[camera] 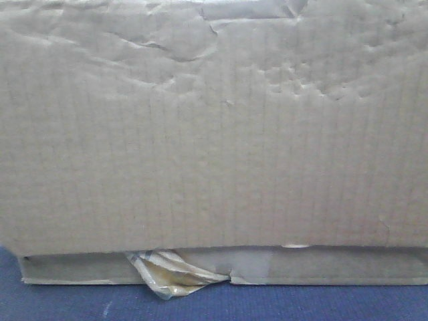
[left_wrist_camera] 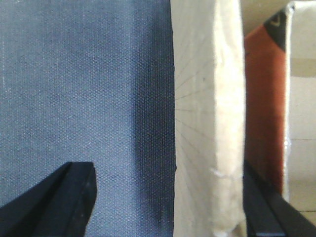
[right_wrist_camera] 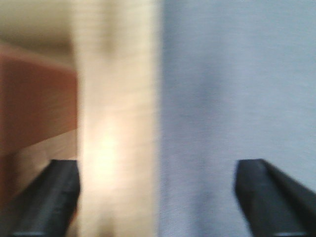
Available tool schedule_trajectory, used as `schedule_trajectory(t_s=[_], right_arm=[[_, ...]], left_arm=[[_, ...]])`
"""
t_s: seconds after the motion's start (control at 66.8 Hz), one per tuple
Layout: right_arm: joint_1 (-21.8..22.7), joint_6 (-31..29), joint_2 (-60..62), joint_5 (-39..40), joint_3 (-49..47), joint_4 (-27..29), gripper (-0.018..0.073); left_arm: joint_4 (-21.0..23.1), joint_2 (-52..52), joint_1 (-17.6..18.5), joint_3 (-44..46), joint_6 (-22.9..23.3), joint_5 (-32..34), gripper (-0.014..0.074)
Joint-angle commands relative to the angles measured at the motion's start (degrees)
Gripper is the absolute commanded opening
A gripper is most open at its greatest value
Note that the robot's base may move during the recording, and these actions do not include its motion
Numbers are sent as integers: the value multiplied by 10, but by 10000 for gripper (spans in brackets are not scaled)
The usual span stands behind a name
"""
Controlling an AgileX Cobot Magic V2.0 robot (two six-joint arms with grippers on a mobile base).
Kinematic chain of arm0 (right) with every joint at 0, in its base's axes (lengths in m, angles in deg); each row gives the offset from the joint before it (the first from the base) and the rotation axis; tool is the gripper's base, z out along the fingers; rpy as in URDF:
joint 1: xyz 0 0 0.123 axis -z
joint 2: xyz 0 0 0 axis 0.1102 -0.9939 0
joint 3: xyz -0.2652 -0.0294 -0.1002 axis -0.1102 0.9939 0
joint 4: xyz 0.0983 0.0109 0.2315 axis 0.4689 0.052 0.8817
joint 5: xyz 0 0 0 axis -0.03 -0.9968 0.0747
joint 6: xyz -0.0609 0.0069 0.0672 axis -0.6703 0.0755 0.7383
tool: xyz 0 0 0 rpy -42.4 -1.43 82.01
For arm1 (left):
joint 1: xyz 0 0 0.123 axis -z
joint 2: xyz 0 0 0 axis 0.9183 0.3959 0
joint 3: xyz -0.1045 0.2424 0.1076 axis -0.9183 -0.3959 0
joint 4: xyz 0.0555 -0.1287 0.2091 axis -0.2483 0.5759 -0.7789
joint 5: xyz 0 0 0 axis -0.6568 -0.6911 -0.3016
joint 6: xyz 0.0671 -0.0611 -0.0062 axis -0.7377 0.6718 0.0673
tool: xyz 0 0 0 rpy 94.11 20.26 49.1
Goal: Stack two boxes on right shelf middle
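The large creased brown cardboard box fills my front view. Its front flap hangs down over its own wall, whose crumpled yellowish tape scrap sticks out in front. The box rests on the blue cloth-covered desk. My left gripper has its jaws spread around a pale cardboard edge. My right gripper, blurred, has its jaws spread over cardboard and blue cloth.
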Motion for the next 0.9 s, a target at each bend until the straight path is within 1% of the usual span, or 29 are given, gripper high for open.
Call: schedule_trajectory(t_s=[0.0, 0.09, 0.359, 0.419, 0.464, 0.494, 0.539, 0.554, 0.584, 0.644, 0.659, 0.674, 0.719, 0.749, 0.884], right_arm=[[-1, -5, 4, 4, -4, -10, 430], [-1, -5, 4, 4, -4, -12, 410], [-1, -5, 4, 4, -4, -15, 410], [-1, -5, 4, 4, -4, -15, 379], [-1, -5, 4, 4, -4, -15, 321], [-1, -5, 4, 4, -4, -15, 286], [-1, -5, 4, 4, -4, -15, 179], [-1, -5, 4, 4, -4, -15, 144], [-1, -5, 4, 4, -4, -15, 71], [-1, -5, 4, 4, -4, -15, -83], [-1, -5, 4, 4, -4, -15, -102], [-1, -5, 4, 4, -4, -15, -158], [-1, -4, 4, 4, -4, -15, -163], [-1, -4, 4, 4, -4, -15, -160], [-1, -4, 4, 4, -4, -15, -160]], left_arm=[[3, -4, 1, -1, 3, 0, 401], [4, -4, 1, -1, 3, 0, 401], [7, -4, 1, -1, 3, 0, 401], [9, -4, 1, -1, 3, 0, 398], [9, -4, 1, -1, 3, 0, 379], [9, -4, 1, -1, 3, 0, 353], [9, -4, 1, -1, 3, 0, 289], [9, -4, 1, -1, 3, 0, 248], [9, -4, 1, -1, 3, 0, 204], [11, -4, 1, -1, 3, 0, 80], [13, -4, 1, -1, 3, 0, 50], [15, -4, 1, -1, 3, 0, 19], [19, -4, 1, -1, 3, 0, -69], [20, -4, 1, -1, 3, 0, -111], [20, -4, 1, -1, 1, 0, -111]])
